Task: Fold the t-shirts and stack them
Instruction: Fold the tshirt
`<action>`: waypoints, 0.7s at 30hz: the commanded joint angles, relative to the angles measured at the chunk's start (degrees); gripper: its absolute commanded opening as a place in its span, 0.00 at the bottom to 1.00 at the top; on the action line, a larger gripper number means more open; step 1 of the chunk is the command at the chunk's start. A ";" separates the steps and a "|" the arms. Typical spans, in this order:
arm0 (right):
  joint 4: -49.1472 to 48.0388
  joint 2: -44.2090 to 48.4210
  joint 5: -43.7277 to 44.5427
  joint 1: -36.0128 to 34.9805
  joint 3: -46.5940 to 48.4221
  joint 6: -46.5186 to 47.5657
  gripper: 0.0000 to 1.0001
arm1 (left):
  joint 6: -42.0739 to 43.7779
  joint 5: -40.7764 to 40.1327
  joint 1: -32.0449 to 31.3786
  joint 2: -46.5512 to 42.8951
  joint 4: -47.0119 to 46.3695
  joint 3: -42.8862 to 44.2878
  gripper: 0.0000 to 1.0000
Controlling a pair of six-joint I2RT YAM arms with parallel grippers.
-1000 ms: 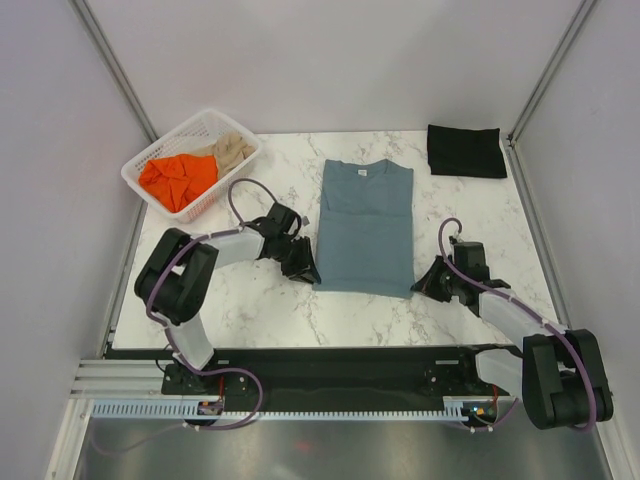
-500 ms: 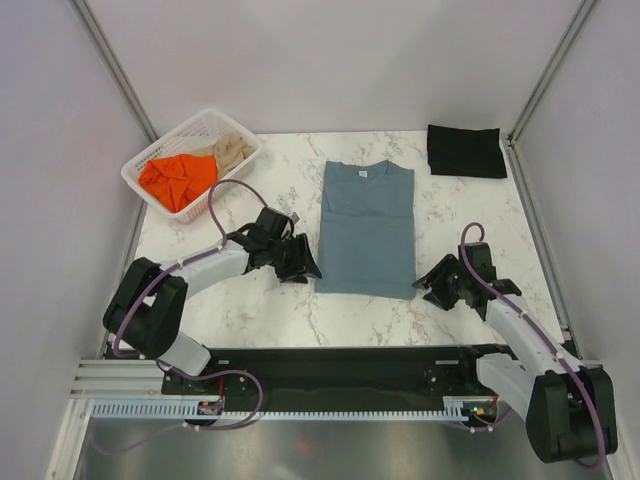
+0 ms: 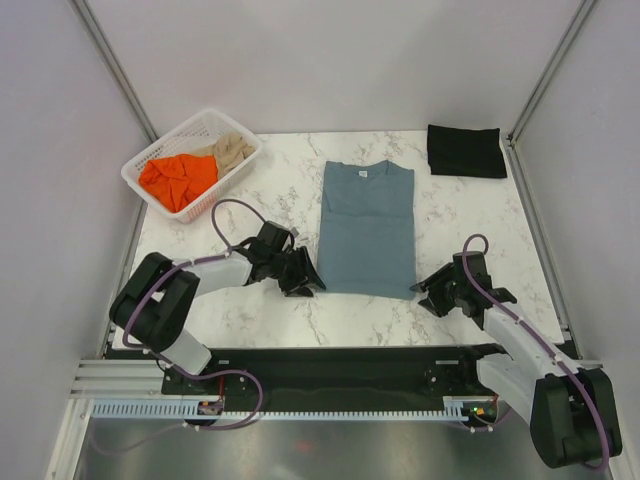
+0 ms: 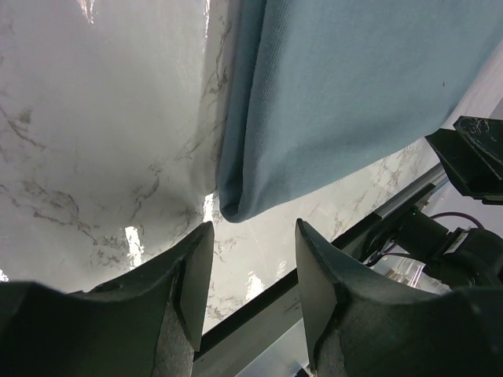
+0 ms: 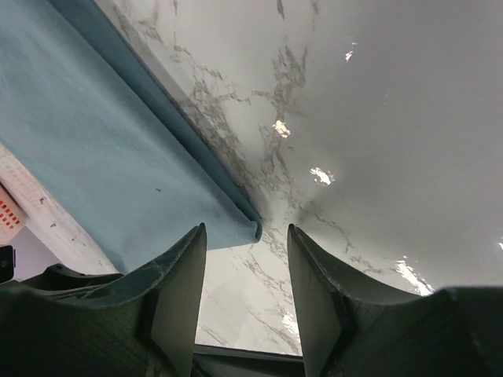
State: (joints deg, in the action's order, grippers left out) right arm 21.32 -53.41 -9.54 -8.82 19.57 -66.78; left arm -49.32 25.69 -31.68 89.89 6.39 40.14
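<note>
A slate blue-grey t-shirt (image 3: 366, 228) lies flat mid-table, sleeves folded in, its white neck label at the far end. My left gripper (image 3: 311, 283) is open at the shirt's near left corner, and the left wrist view puts that corner (image 4: 236, 206) just ahead of the empty gripper (image 4: 251, 236). My right gripper (image 3: 424, 291) is open at the near right corner (image 5: 253, 228), nothing in the gripper (image 5: 245, 233). A folded black t-shirt (image 3: 466, 150) sits at the far right. Crumpled orange (image 3: 178, 178) and beige (image 3: 232, 148) t-shirts are in the basket.
The white lattice basket (image 3: 128, 172) stands at the far left corner of the marble table (image 3: 250, 210). A black rail (image 3: 330, 352) runs along the near table edge, close behind both grippers. Grey walls enclose the sides and back.
Both grippers have gone from shut to open at the blue-grey shirt's near corners. The left gripper slid nearer along the shirt's left edge; the right arm shifted slightly.
</note>
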 commanded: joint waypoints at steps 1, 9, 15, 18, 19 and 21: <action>-3.39 -0.38 1.72 -0.67 -1.20 -3.17 0.54 | -2.01 1.20 -0.40 1.25 -2.97 -0.41 0.53; -6.21 -2.58 1.45 -1.81 -3.22 -4.93 0.53 | -2.62 -3.72 -0.40 2.84 -4.28 0.11 0.41; -6.03 -3.72 2.33 -1.99 -3.58 -3.89 0.37 | -2.45 -4.86 -0.49 3.10 -4.20 -0.06 0.32; -2.44 -3.81 4.96 -2.17 -1.83 -0.03 0.01 | -2.45 -4.86 -0.40 2.49 -4.20 -0.24 0.32; -0.77 -3.81 5.93 -2.08 -1.12 1.47 0.00 | -2.45 -4.86 -0.40 2.14 -4.20 -0.41 0.32; 1.96 -3.46 7.78 -1.99 0.64 5.42 0.00 | -2.45 -4.86 -0.49 0.47 -4.20 -1.38 0.32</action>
State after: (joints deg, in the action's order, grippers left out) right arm 16.93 -56.95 -7.03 -10.74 17.61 -67.64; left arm -50.83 22.61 -31.97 92.33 3.95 39.94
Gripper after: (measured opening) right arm 0.010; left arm 0.318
